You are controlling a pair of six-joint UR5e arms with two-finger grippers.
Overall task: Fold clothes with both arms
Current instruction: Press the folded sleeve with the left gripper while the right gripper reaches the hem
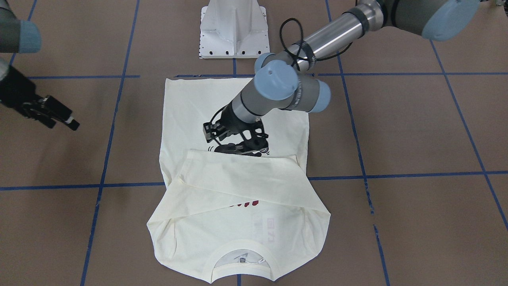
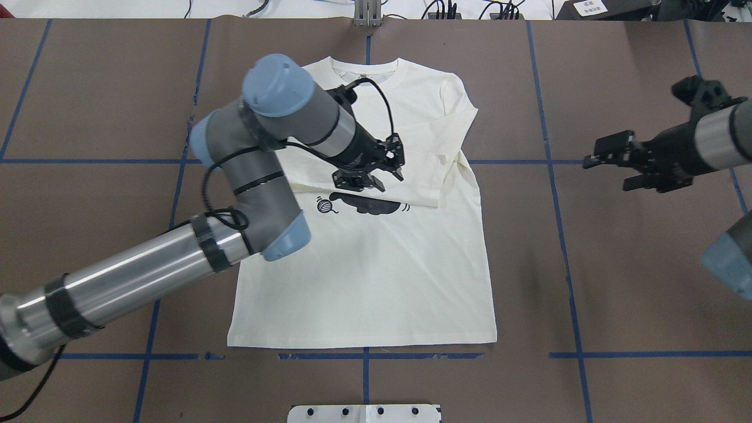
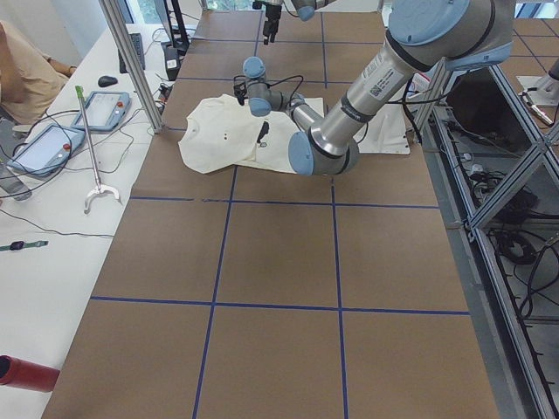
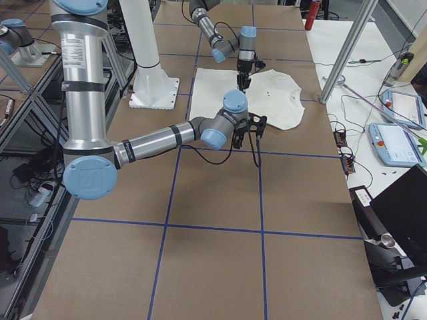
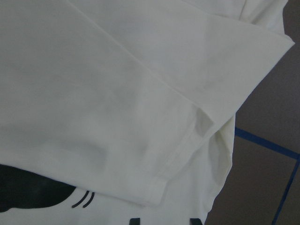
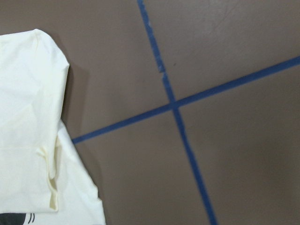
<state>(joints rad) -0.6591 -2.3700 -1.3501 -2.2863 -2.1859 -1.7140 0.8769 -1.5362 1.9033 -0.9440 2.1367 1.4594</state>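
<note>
The cream long-sleeved T-shirt [image 2: 364, 276] lies flat on the brown table, print side up, its collar at the far side from the robot. Both sleeves are folded across the chest [image 1: 242, 182], covering part of the black cat print [image 2: 364, 207]. My left gripper [image 2: 369, 173] hovers just above the folded sleeve's edge near the cat, open and empty. The left wrist view shows the sleeve cuff [image 5: 187, 140] close up. My right gripper [image 2: 608, 167] is open and empty over bare table, well to the right of the shirt. The right wrist view shows the shirt's edge [image 6: 28, 117].
The white pedestal base [image 1: 234, 28] stands at the robot's side of the table. Blue tape lines [image 2: 564, 161] cross the brown surface. Benches with tablets [image 3: 39, 144] and a grabber tool [image 3: 92, 157] lie beyond the table's far edge.
</note>
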